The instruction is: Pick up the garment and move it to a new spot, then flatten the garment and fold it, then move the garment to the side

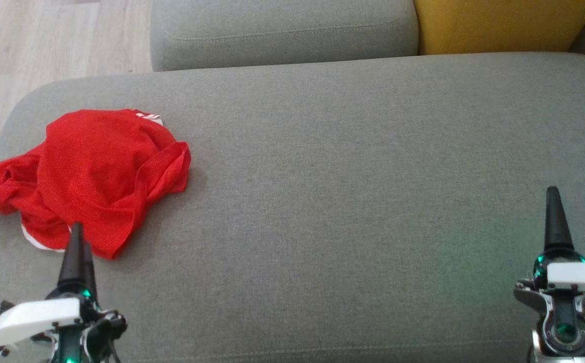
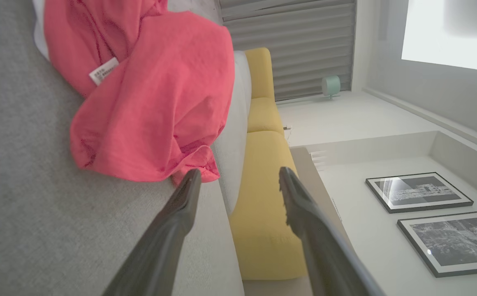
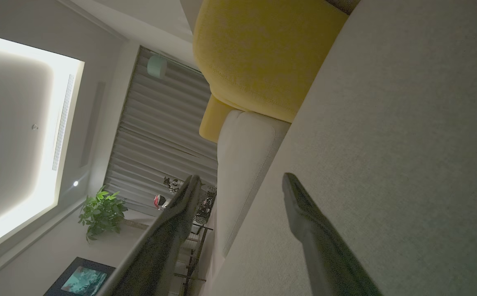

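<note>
1 red garment (image 1: 101,171) | 1 grey sofa (image 1: 353,201) | left end effector (image 2: 239,172) spread | right end effector (image 3: 241,176) spread

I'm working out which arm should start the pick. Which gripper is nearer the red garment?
The left. The left gripper is open at the near edge of the red garment. The right gripper, also open, is far off across the grey cushion.

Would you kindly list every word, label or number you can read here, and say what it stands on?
White tag on the red garment: printed lines, too small and blurred to read.
Nothing else carries legible text.
</note>
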Available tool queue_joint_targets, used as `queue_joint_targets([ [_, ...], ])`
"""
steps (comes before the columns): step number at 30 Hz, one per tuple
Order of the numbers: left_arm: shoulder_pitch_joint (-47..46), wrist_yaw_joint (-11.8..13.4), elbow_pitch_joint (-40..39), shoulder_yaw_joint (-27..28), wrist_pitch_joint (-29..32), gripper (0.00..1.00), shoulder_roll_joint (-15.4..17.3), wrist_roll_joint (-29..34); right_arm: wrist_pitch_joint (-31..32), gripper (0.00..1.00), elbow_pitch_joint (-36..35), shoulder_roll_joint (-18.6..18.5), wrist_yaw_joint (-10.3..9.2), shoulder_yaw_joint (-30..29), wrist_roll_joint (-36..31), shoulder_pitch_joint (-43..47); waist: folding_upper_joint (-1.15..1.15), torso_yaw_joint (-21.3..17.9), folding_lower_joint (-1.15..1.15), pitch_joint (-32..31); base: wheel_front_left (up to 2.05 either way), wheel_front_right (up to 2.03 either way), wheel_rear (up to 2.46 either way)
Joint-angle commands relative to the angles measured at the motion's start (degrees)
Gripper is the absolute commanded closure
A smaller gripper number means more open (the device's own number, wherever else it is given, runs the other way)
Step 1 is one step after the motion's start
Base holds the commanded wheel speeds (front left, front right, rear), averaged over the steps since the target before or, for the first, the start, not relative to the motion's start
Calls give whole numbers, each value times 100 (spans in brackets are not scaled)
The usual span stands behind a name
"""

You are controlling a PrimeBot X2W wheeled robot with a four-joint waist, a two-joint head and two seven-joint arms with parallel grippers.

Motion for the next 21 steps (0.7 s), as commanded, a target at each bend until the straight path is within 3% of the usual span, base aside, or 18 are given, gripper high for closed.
queue_joint_targets([
  [1, -360, -26, -315, 168, -79, 0, 69, 181, -84, 0, -337, -22, -1, 34, -327, -364, 0, -3, 0, 7, 0, 0, 0],
  [9, -443, -18, -746, 222, -212, 0, 75, 889, -219, 0, -797, -24, -2, 221, -1315, -445, 0, -15, 0, 45, 0, 0, 0],
  [21, -380, 91, -1286, -312, -397, 0, 83, 2356, -405, 0, -1066, -26, -2, 488, -2802, -434, 0, -32, 0, 80, 0, 0, 0],
])
